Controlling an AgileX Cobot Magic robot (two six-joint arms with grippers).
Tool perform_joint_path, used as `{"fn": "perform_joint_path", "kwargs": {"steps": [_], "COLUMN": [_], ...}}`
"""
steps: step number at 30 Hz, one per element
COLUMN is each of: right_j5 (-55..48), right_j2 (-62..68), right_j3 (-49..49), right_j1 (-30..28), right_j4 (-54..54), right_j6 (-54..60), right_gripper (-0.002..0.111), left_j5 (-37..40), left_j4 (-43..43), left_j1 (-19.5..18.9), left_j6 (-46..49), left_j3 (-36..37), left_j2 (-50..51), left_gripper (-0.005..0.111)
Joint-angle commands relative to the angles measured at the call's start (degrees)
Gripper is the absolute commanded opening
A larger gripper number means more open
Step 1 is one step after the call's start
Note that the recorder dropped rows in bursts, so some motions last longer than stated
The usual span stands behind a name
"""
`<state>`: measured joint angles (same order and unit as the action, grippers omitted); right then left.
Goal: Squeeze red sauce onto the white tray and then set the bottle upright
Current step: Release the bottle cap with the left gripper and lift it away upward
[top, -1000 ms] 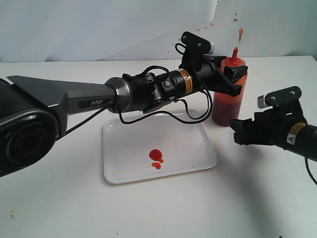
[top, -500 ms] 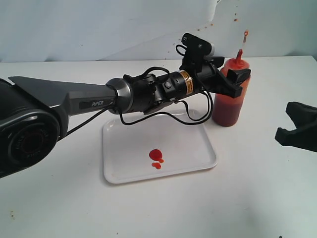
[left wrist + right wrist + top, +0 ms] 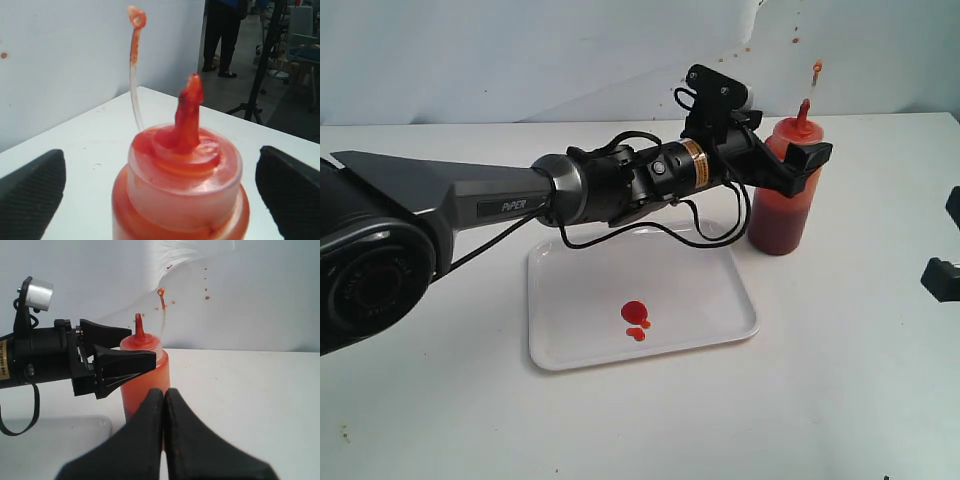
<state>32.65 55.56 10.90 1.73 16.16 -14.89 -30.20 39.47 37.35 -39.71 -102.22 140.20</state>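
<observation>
white table (image 3: 840, 400), spattered wall (image 3: 520, 60). the bottle (image 3: 782, 205) stands upright between the left gripper (image 3: 160, 192)'s parted jaws, clear of both pads. right gripper (image 3: 164, 405) jaws pressed together, empty. the soft, probably slick plastic wants a gentle mid-body hold.

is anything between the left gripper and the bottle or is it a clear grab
Nothing visible stands between them. The left gripper is open, its fingers flanking the bottle near its top, with bare gaps on both sides. The bottle stands upright on the table beside the white tray.
</observation>
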Motion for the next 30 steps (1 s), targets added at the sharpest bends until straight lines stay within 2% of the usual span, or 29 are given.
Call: {"fn": "perform_joint_path", "kwargs": {"steps": [1, 2, 6, 15, 17, 21, 30], "right_j5": [-1.97, -1.97, -2.48, -4.04, -4.3, -4.95, -5.18], "right_j2": [-2.11, -2.11, -1.95, -1.95, -1.95, -1.95, -1.95], "right_j3": [-0.51, -0.51, -0.51, -0.51, -0.51, -0.51, -0.51], "right_j1": [-0.04, -0.04, -0.04, -0.04, -0.04, -0.04, -0.04], "right_j4": [-0.34, -0.34, -0.34, -0.34, -0.34, -0.34, -0.34], "right_j6": [-0.11, -0.11, -0.11, -0.11, -0.11, -0.11, -0.34], "right_gripper": [0.0, 0.0, 0.0, 0.0, 0.0, 0.0, 0.0], "left_j5": [3.24, 3.74, 5.17, 4.52, 2.44, -6.6, -30.0], "left_j4": [5.9, 8.68, 28.7, 59.89, 60.48, 60.48, 60.48], "left_j1": [0.33, 0.33, 0.33, -2.87, -4.25, -8.21, -16.85], "left_j6": [-5.36, -9.05, -24.08, -54.19, -58.34, -62.34, -73.61], "left_j3": [-0.03, 0.1, 0.1, 0.1, 0.22, 0.22, 0.22], "left_j2": [-3.2, -3.96, -6.41, -11.2, -12.01, -13.44, -14.26], "left_gripper": [0.096, 0.096, 0.096, 0.096, 0.096, 0.096, 0.096]}}
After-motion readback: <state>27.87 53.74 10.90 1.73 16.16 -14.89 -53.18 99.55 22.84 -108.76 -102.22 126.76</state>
